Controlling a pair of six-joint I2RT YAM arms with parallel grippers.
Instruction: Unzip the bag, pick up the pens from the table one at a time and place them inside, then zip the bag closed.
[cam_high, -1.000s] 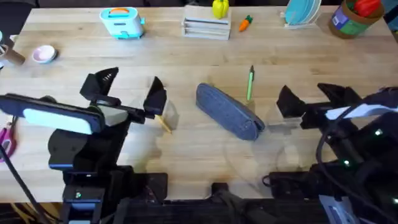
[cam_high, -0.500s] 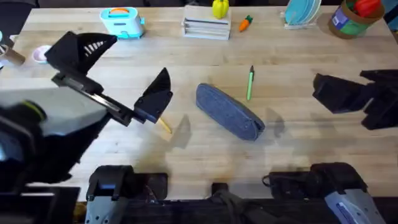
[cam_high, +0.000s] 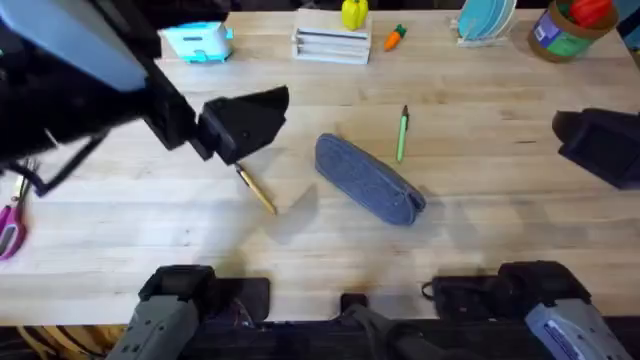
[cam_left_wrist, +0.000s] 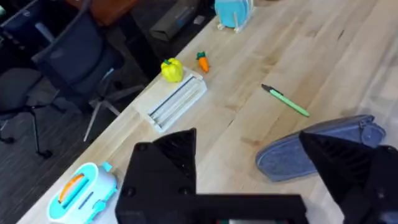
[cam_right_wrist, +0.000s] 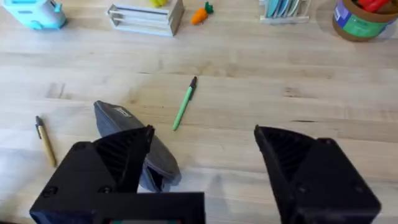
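The blue-grey bag (cam_high: 368, 180) lies slanted at the middle of the table (cam_high: 480, 250), its zipper shut. Just beyond it lies the green pen (cam_high: 402, 133). The yellow-tan pen (cam_high: 257, 190) lies to the bag's left. My left gripper (cam_high: 245, 125) hovers high up beyond the yellow-tan pen's far end; in its wrist view its fingers (cam_left_wrist: 165, 174) stand wide apart and empty, with the bag (cam_left_wrist: 292, 155) and the green pen (cam_left_wrist: 286, 101) beyond. My right gripper (cam_high: 600, 145) hangs at the right edge, open and empty (cam_right_wrist: 202, 134), looking at the bag (cam_right_wrist: 115, 115), the green pen (cam_right_wrist: 184, 104) and the yellow-tan pen (cam_right_wrist: 45, 142).
Along the far edge stand a teal toy toaster (cam_high: 195, 40), a grey rack (cam_high: 332, 42) with a yellow pepper, an orange carrot toy (cam_high: 395, 37), a plate rack (cam_high: 485, 20) and a round container (cam_high: 570, 28). Pink-handled scissors (cam_high: 10, 225) lie at the left edge.
My left arm has risen toward the camera and its gripper has shifted off the yellow-tan pen toward the far side. My right gripper has drawn back to the right edge. Bag and pens are unmoved.
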